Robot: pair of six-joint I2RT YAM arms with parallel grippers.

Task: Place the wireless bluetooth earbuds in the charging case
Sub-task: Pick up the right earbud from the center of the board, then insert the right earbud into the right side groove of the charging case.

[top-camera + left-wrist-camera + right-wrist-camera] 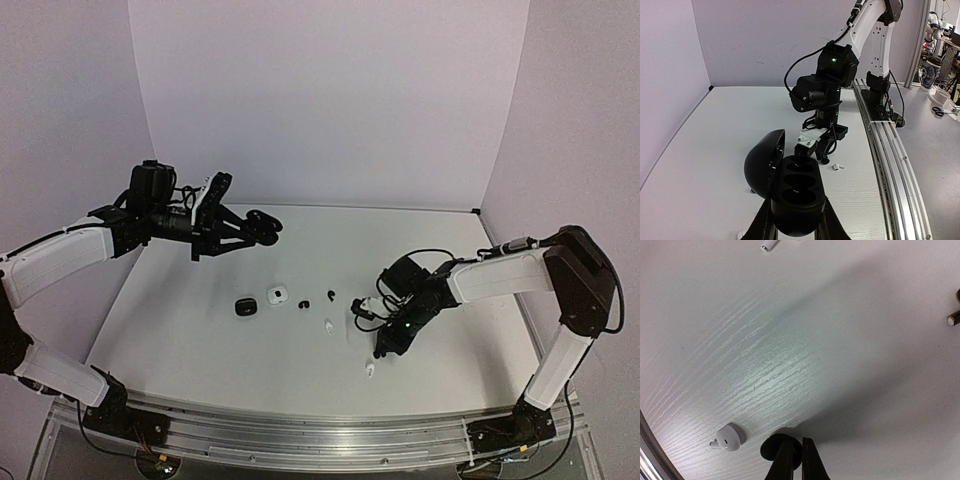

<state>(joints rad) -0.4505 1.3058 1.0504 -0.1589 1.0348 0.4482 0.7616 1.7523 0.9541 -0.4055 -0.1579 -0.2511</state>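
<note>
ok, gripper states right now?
Left gripper: jaws shut on the open black charging case.
Right gripper: jaws shut; whether they pinch anything cannot be told.

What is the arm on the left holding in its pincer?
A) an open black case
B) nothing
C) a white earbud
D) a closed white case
A: the left pincer grips a black case with its lid swung open.

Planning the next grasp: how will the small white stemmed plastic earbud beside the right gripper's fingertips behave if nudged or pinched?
The small white plastic earbud looks tiny and glossy, so it is probably very light and may skid across the white table when nudged. Its rounded head could squirt out of a pinch; the short stem likely stops it rolling far.
</note>
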